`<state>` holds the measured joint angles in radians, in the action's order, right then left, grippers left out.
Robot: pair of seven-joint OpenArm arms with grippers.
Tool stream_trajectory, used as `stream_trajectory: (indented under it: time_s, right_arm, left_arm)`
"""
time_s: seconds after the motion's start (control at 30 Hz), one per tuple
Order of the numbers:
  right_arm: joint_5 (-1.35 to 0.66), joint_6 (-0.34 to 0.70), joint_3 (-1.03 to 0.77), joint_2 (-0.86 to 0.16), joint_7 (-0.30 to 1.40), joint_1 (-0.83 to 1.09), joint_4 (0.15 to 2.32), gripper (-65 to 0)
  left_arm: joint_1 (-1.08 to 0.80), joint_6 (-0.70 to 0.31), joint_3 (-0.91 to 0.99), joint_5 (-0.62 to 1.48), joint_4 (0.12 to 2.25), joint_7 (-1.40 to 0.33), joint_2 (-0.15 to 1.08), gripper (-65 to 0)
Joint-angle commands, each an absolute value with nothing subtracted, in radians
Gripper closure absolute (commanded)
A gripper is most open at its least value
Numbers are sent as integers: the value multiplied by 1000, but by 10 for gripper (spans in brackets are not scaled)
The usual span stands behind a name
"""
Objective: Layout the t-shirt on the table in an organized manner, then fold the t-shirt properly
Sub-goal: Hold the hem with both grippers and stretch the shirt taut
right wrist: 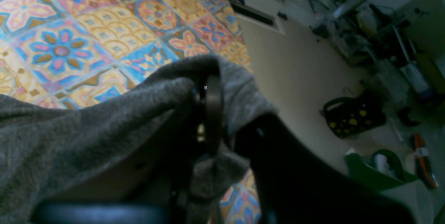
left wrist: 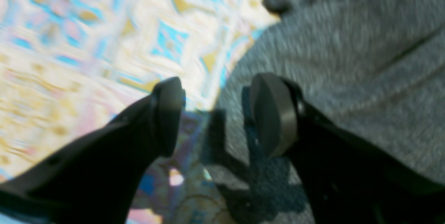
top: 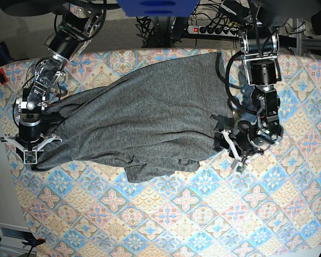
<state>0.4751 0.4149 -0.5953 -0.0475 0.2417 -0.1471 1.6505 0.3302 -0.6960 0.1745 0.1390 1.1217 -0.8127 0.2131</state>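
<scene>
The dark grey t-shirt (top: 144, 118) lies spread across the table (top: 203, 214), with a rumpled lower edge. My left gripper (top: 231, 151) hovers at the shirt's right edge. In the left wrist view my left gripper (left wrist: 215, 116) stands open with nothing between its pads. It straddles the border where the t-shirt (left wrist: 347, 60) meets the patterned table (left wrist: 87, 43). My right gripper (top: 33, 154) is at the shirt's left end. In the right wrist view my right gripper (right wrist: 208, 113) is shut on a bunched fold of the t-shirt (right wrist: 87, 137), lifted well above the table (right wrist: 69, 43).
The table's left edge (top: 2, 134) runs close beside my right gripper, and the floor (right wrist: 295, 78) beyond it holds bags and clutter. Cables and a power strip (top: 214, 29) lie behind the far edge.
</scene>
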Motion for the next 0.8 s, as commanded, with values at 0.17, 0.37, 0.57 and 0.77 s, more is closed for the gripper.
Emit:
stream_trajectory:
  time_s: [0.17, 0.37, 0.57, 0.77]
  right_arm:
    - [473, 403, -596, -61, 211, -162, 1672, 0]
    - [473, 403, -596, -61, 208, -162, 1670, 0]
    - [473, 403, -596, -61, 208, -162, 1670, 0]
    - [473, 403, -596, -62, 208, -162, 1670, 0]
  left_arm:
    - [404, -698, 179, 157, 874, -704, 219, -342]
    - [414, -698, 170, 157, 849, -694, 186, -338]
    - [417, -698, 170, 151, 849, -742, 125, -320]
    - [412, -698, 160, 150, 849, -745, 113, -228]
